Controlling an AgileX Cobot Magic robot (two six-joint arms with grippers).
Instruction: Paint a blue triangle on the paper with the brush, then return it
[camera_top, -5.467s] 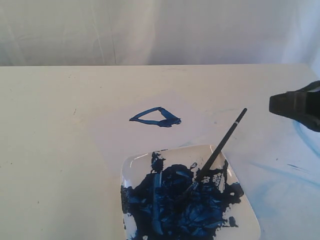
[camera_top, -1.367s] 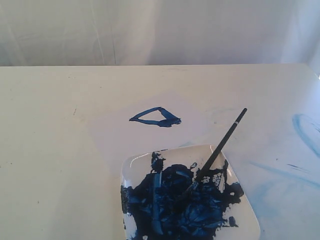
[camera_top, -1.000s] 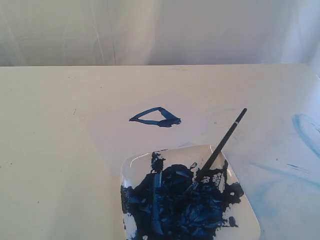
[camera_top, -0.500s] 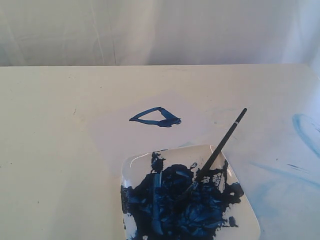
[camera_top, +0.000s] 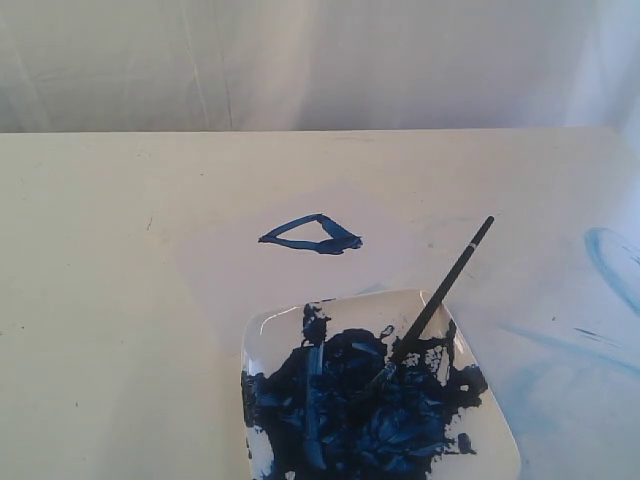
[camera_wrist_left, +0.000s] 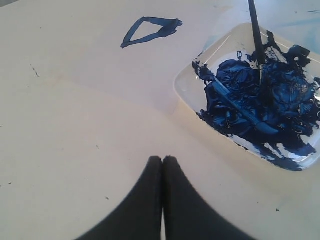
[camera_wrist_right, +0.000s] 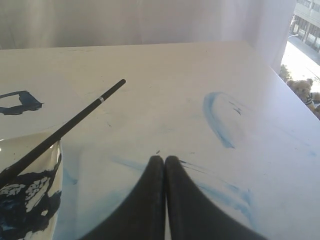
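A small dark-blue triangle (camera_top: 312, 235) sits on the pale paper (camera_top: 300, 270) at mid-table; it also shows as the triangle (camera_wrist_left: 150, 30) in the left wrist view. The black-handled brush (camera_top: 440, 290) leans on the white plate (camera_top: 495, 420), bristles in the paint blob (camera_top: 370, 405), handle pointing up and right. The right wrist view shows the brush (camera_wrist_right: 70, 125) with its silver band. No gripper appears in the exterior view. My left gripper (camera_wrist_left: 162, 159) is shut and empty above bare table. My right gripper (camera_wrist_right: 164, 158) is shut and empty, well clear of the brush.
Faint light-blue smears (camera_top: 610, 260) mark the table at the right, seen also as smears (camera_wrist_right: 217, 120) in the right wrist view. The table's right edge (camera_wrist_right: 280, 75) lies beyond them. A white curtain (camera_top: 300, 60) hangs behind the table.
The right gripper, seen at the right edge 5.5 s ago, has left the exterior view. Brush, plate and triangle have not moved.
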